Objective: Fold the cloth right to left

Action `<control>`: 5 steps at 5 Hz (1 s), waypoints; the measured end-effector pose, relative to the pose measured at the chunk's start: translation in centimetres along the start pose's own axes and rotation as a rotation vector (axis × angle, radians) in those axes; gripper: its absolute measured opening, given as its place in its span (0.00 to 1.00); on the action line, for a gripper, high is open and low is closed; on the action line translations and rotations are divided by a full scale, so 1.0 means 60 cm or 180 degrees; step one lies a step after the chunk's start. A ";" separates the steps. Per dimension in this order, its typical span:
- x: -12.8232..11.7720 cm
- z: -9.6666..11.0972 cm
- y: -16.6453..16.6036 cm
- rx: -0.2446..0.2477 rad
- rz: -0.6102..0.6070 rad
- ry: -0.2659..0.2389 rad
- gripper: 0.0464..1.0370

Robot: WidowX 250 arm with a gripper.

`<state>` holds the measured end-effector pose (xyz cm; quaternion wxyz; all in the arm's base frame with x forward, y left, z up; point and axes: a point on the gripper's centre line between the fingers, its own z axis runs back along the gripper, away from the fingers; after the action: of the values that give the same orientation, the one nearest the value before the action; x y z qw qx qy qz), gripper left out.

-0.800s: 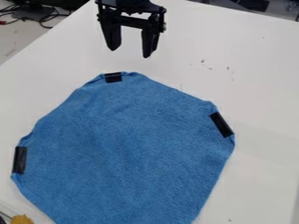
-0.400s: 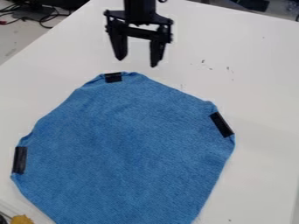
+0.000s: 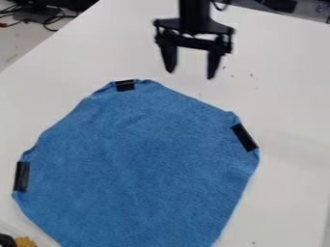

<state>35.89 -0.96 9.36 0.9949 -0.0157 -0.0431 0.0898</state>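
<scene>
My gripper (image 3: 191, 75) hangs open above the table, past the cloth's upper right edge, with nothing between its fingers. The blue cloth (image 3: 142, 164) lies spread out flat, its lower end running out of the view's bottom edge. Black tape pieces mark its corners: one at the top (image 3: 125, 85), one at the right (image 3: 245, 137) and one at the left (image 3: 22, 176). The gripper is apart from the cloth, between the top and right tape pieces and farther back.
The white table (image 3: 293, 96) extends around the cloth, with small dark marks behind it on the right. At the bottom left corner are a yellow object (image 3: 25, 241) and a dark one beside it. Cables (image 3: 38, 17) lie beyond the table at the upper left.
The gripper has moved to the right and somewhat lower in the view, staying open. At the bottom left, the dark object has shifted over part of the yellow one. The cloth has not moved.
</scene>
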 end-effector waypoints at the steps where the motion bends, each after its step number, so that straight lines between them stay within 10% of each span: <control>1: -0.002 -0.032 -0.055 -0.0037 0.0036 0.0082 0.96; 5: 0.007 -0.105 -0.145 0.0046 0.0181 0.0284 0.96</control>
<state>38.43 -9.58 3.44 0.9930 -0.0138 0.0025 0.1176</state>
